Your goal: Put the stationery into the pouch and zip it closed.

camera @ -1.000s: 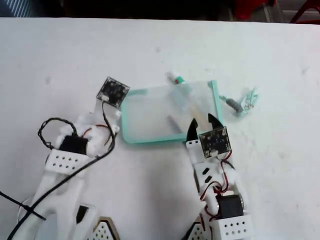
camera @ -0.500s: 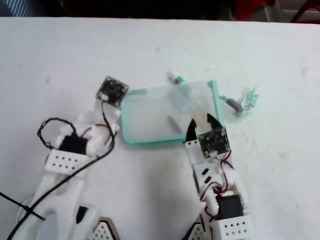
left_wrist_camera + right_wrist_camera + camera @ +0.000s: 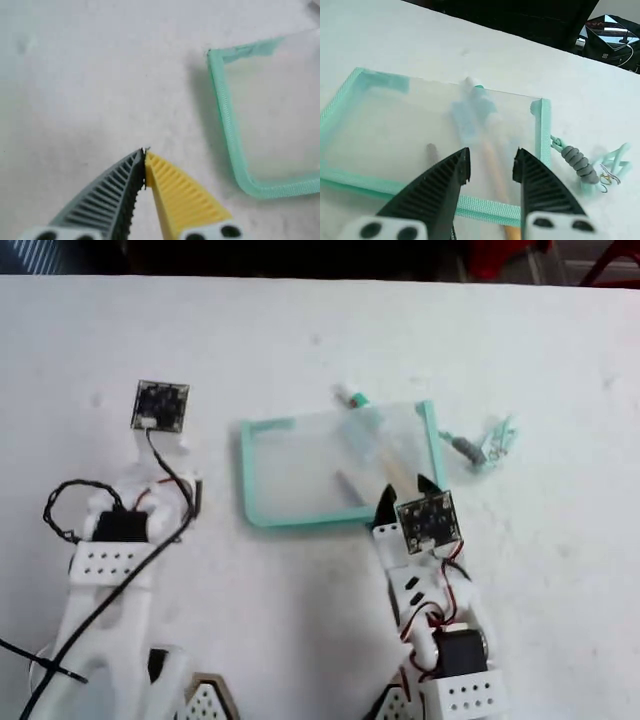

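A clear pouch with a mint-green border lies flat mid-table. Pens show through the pouch, and one pen tip pokes past its far edge. A grey zipper pull with a green charm trails off its right end. My right gripper is open over the pouch's near right edge, its black fingers apart above the border. My left gripper is shut, empty, over bare table to the left of the pouch's left edge. The left arm's wrist board stands well left of the pouch.
The white table runs wide on all sides. A dark gap and room clutter lie beyond its far edge. Black cables loop off the left arm near the front left.
My left gripper has let go of the pouch's left end and drawn away to the left. The pouch's left corner settled slightly. The right gripper barely shifted.
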You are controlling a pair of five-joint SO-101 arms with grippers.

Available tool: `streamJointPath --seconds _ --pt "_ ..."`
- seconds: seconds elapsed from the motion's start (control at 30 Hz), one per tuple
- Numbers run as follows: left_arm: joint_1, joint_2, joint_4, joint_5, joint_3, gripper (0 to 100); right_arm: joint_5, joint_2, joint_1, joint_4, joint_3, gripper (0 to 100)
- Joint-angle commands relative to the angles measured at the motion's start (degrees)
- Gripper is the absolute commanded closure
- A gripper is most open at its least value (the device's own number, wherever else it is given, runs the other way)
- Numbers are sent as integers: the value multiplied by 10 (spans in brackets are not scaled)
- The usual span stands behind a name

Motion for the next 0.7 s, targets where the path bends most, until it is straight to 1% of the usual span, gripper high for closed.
streamJointPath --seconds 0.0,0.13,0.23,0.3,0.43,0.5,0.67 --pt "-7 0 -13 13 -23 976 6 -1 0 2 -18 857" --pt "-10 -41 -4 47 -17 976 6 -2 3 2 -22 858" --pt "-6 -127 -6 48 23 976 6 1 1 7 -39 858" --pt "-6 -197 -26 47 65 976 6 1 5 5 -43 858" --pt "9 -322 -61 -11 145 976 6 1 3 3 -44 858" --pt "27 -364 -62 -18 169 976 6 2 2 7 -52 858" --pt "37 -383 -61 -19 182 976 4 2 6 38 -83 858"
